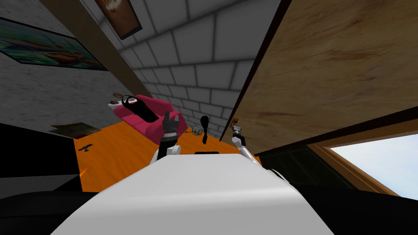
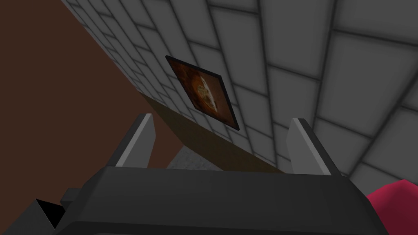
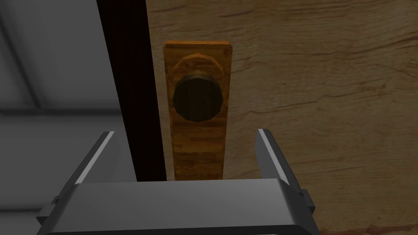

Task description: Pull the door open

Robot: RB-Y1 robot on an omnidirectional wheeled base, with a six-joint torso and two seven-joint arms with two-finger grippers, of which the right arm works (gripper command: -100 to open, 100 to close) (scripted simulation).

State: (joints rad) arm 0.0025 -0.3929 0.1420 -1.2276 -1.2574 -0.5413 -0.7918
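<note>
- A pink sofa (image 1: 141,118) stands on the orange floor (image 1: 114,155), against the grey tiled wall (image 1: 196,73).
- The left gripper (image 1: 170,120) is raised in front of the sofa. Its fingers (image 2: 138,140) stand wide apart with nothing between them.
- The right gripper (image 1: 236,129) is up at the near edge of the door (image 1: 326,69). Its fingers (image 3: 269,157) are spread and grip nothing. They stand short of the knob (image 3: 198,98), which sits ahead of them and in line with the gap.
- The knob is dark, round and faceted, on a raised collar of orange-brown wood.
- The collar sits on a narrow upright plate (image 3: 199,157) of the same wood, fixed close to the door's edge.
- Just beside the plate runs a dark strip (image 3: 126,81). Whether it is the door's edge or the frame, I cannot tell.
- The door is a light brown panel with plain wood grain and dark trim along its edges, off to my right front.
</note>
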